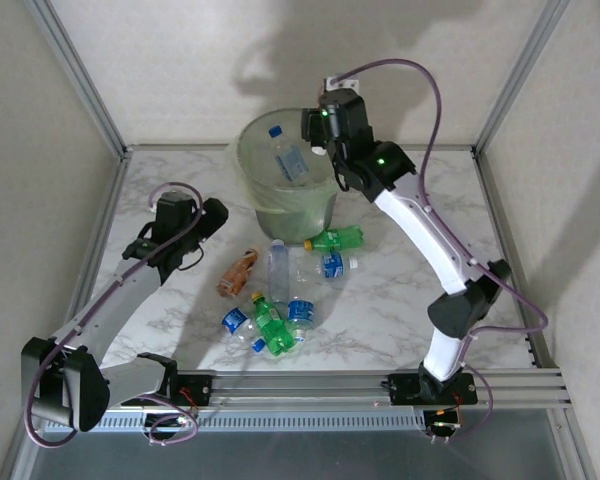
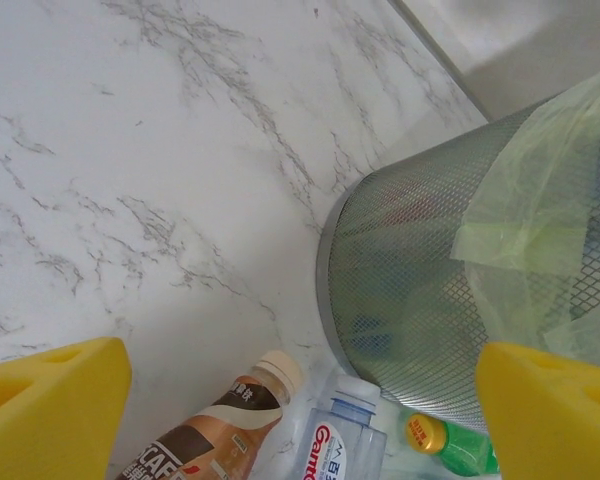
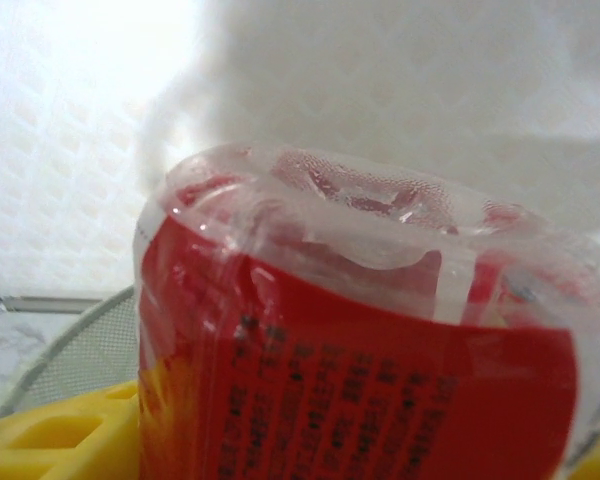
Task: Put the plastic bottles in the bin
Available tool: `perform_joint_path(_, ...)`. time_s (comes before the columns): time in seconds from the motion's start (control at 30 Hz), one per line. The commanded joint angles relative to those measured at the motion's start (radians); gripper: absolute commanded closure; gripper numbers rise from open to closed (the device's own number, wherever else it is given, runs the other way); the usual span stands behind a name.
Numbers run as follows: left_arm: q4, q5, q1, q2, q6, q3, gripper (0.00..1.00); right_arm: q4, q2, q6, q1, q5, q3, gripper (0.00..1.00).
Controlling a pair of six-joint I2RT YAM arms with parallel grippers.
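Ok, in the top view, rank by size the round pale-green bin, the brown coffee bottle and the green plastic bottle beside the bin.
Largest: the round pale-green bin.
Then the brown coffee bottle and the green plastic bottle, too alike to rank.

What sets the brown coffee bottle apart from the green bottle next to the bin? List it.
Colour: the coffee bottle is brown with a cream cap; the green bottle has a yellow cap. Place: the green bottle lies close by the bin, the coffee bottle farther off. Both lie on their sides on the table.
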Motion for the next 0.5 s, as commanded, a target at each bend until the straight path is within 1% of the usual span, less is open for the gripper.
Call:
perform_joint_path(0.0, -0.029, -0.009, 0.011, -0.014, 0.004, 0.038, 0.11, 0.039, 0.066, -0.096, -0.011, -0.002, 0.085, 0.35)
perform_joint_path(0.1, -0.043, -0.021, 0.011, -0.006, 0.011, 0.046, 0.11, 0.013, 0.139, -0.115, -0.011, 0.006, 0.148, 0.34)
perform_joint_path(0.17, -0.063, -0.035, 0.013, 0.002, 0.025, 0.059, 0.11, -0.008, 0.173, -0.119, -0.04, 0.018, 0.174, 0.32)
perform_joint_path(0.27, -0.07, -0.043, 0.016, 0.002, 0.033, 0.062, 0.11, -0.026, 0.201, -0.109, -0.056, 0.035, 0.176, 0.16)
perform_joint_path(0.3, -0.071, -0.045, 0.017, 0.001, 0.033, 0.059, 0.11, -0.031, 0.207, -0.105, -0.063, 0.042, 0.174, 0.14)
perform_joint_path(0.47, -0.081, -0.059, 0.016, -0.004, 0.045, 0.051, 0.1, -0.039, 0.2, -0.081, -0.087, 0.045, 0.167, 0.12)
